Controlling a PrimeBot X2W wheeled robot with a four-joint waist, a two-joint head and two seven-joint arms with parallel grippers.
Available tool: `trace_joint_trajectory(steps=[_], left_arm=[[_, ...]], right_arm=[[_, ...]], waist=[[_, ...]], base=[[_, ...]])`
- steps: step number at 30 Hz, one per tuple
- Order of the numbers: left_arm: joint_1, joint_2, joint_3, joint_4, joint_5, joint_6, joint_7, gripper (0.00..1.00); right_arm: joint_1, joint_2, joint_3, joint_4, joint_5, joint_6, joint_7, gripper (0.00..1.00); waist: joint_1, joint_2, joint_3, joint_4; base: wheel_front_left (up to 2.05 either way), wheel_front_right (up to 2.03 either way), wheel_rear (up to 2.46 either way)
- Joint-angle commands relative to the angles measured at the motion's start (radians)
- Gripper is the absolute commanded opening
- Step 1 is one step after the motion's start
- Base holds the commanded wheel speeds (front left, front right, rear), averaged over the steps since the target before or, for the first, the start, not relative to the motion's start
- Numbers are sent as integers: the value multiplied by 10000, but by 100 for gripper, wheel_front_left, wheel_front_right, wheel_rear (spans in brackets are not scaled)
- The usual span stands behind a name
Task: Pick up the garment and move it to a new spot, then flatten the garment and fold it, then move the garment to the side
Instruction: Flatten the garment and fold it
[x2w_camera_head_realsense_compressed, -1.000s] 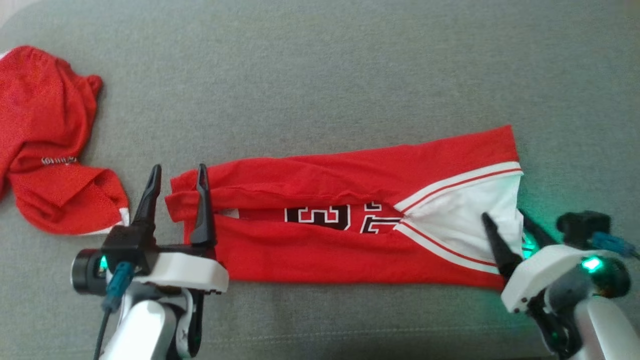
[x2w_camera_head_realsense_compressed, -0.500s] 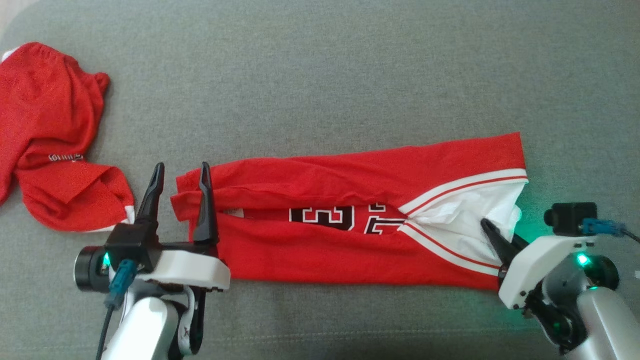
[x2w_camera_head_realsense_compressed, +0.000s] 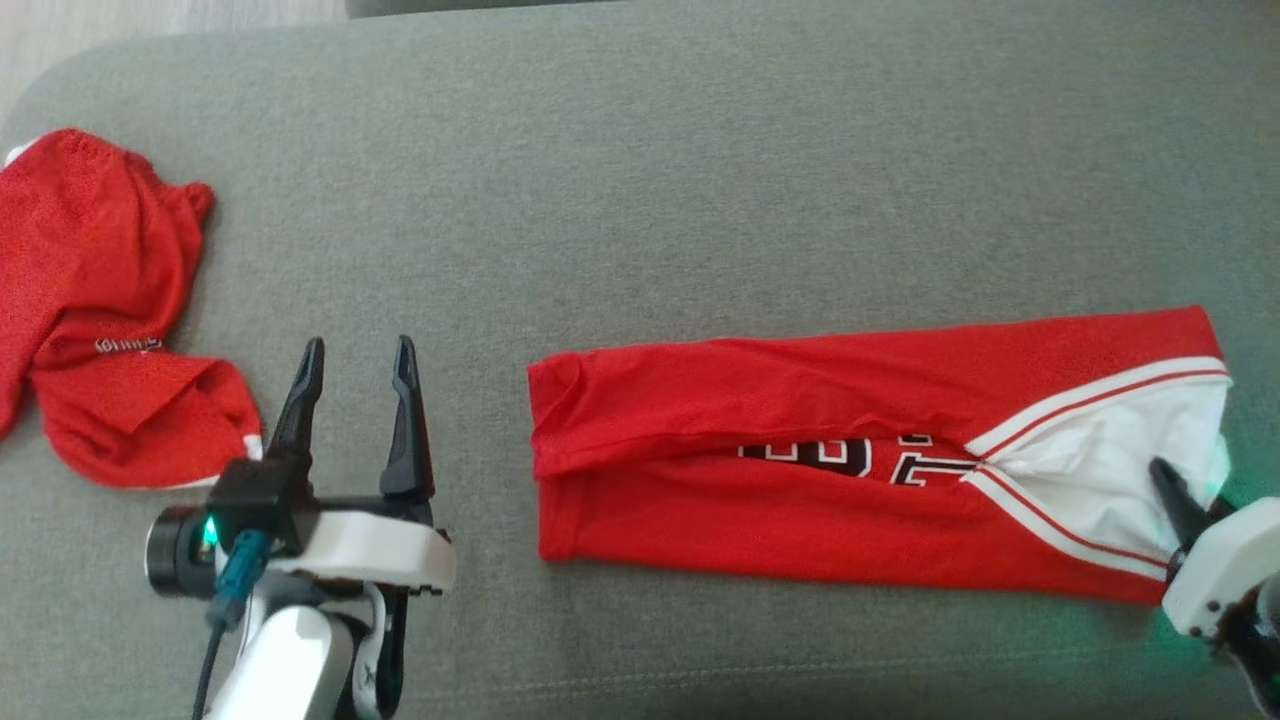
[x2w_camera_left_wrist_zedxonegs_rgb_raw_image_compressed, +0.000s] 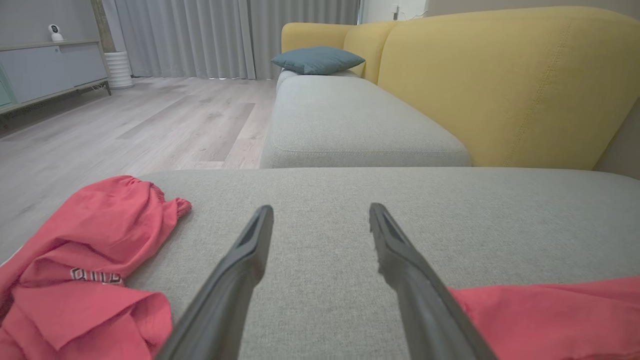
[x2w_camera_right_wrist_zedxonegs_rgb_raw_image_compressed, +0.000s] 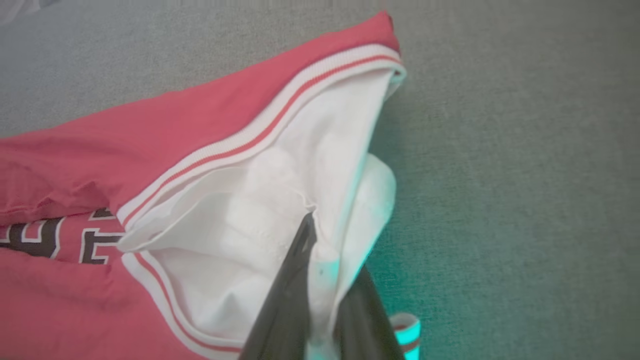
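**tinker_joe:** ok so which arm's actually got the shirt? Starting closest to the robot, the left tool (x2w_camera_head_realsense_compressed: 357, 350) is parked over bare couch cushion (x2w_camera_head_realsense_compressed: 700, 180), fingers wide apart, nothing between them.

**foldbot_fan:** it's the right one. The right tool (x2w_camera_head_realsense_compressed: 1188, 498) is pinched together on the white end of the jersey (x2w_camera_head_realsense_compressed: 760, 510), right at its right-hand edge. From there the whole jersey runs off to the left, with its long axis straight across the cushion. It's folded into a narrow strip and lying flat.

**tinker_joe:** and the free red end?

**foldbot_fan:** it stops clearly short of the left tool, with a gap of grey cushion between them. So the right arm is the one touching it. The left arm is near that end but apart from it. My guess is the next move goes along that left-right line, either a sideways pull or carrying the white end over toward the red end. The other red garment (x2w_camera_head_realsense_compressed: 90, 300) is heaped further left, out of the way.
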Motion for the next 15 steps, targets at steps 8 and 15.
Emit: trace_joint_trajectory(steps=[8, 15], left_arm=[[17, 147, 341, -218, -92, -29, -110, 100], [46, 154, 277, -256, -140, -40, -99, 100]], right_arm=[[-751, -646, 947, -2510, -857, 37, 513, 0], [-1860, -41, 3358, -3944, -983, 37, 1008, 0]], waist=[[0, -1, -428, -234], [0, -1, -562, -198]], base=[[0, 0, 0], [0, 0, 0]])
